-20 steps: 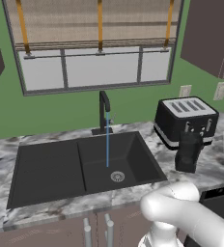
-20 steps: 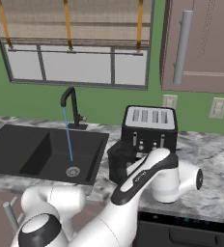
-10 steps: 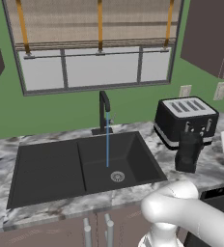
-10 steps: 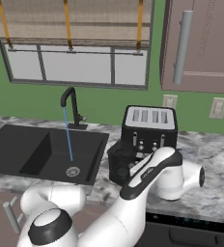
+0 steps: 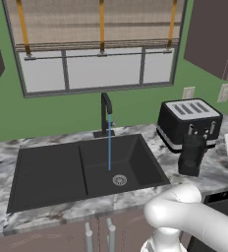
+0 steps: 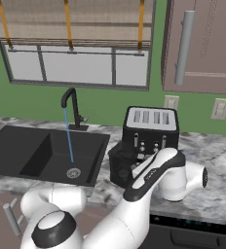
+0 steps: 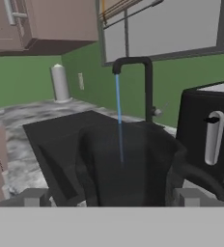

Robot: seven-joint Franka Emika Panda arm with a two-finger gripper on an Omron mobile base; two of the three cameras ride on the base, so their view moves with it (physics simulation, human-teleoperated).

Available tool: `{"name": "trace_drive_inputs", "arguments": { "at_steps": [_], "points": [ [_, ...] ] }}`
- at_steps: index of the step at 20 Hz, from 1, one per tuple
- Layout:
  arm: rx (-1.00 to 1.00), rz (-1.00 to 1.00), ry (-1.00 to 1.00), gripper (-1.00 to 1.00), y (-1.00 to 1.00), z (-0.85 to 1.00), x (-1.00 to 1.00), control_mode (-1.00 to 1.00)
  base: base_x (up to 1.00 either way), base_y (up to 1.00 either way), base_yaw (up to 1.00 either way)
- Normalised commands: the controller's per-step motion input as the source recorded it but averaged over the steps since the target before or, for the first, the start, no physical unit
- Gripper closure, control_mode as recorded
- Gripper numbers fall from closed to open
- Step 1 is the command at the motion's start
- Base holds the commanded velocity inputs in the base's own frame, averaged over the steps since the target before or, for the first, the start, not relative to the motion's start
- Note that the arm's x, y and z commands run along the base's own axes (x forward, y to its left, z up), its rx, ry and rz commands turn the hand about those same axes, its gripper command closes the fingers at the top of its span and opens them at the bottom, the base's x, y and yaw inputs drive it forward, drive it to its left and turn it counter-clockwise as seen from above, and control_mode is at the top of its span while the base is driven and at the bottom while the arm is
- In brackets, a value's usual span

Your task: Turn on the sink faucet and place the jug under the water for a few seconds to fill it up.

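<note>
My tool [image 7: 108, 200] stands wide, its fingertips [image 7: 35, 198] still short of the jug [image 7: 128, 164]; since a second ago my arm has pushed in closer to it. The jug [image 5: 191, 155] stands upright on the marble surface [image 5: 219, 170], just in front of the toaster [image 5: 188, 123] and right of the sink [image 5: 86, 170]. The water [image 5: 109, 145] runs from the sink faucet [image 5: 105, 115] into the right basin as before. Open surface lies between jug and sink edge.
</note>
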Motion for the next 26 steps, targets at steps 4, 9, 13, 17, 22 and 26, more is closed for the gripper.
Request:
{"name": "trace_drive_inputs", "arguments": {
  "at_steps": [4,9,13,17,22,26],
  "points": [
    [-0.01,0.0,0.0,-1.0,0.06,0.0,0.0,-1.0,0.0,0.0,0.0],
    [0.0,0.0,0.0,-1.0,0.27,0.0,0.0,-1.0,0.0,0.0,0.0],
    [-0.01,0.0,0.0,-1.0,0.39,0.0,0.04,-1.0,0.0,0.0,0.0],
    [0.0,0.0,0.0,-1.0,0.19,0.0,0.1,-1.0,0.0,0.0,0.0],
    [0.0,0.0,0.0,-1.0,0.0,0.0,0.06,-1.0,0.0,0.0,0.0],
    [0.0,0.0,-0.04,-1.0,-0.18,0.0,-0.05,-1.0,0.0,0.0,0.0]
  ]
}}
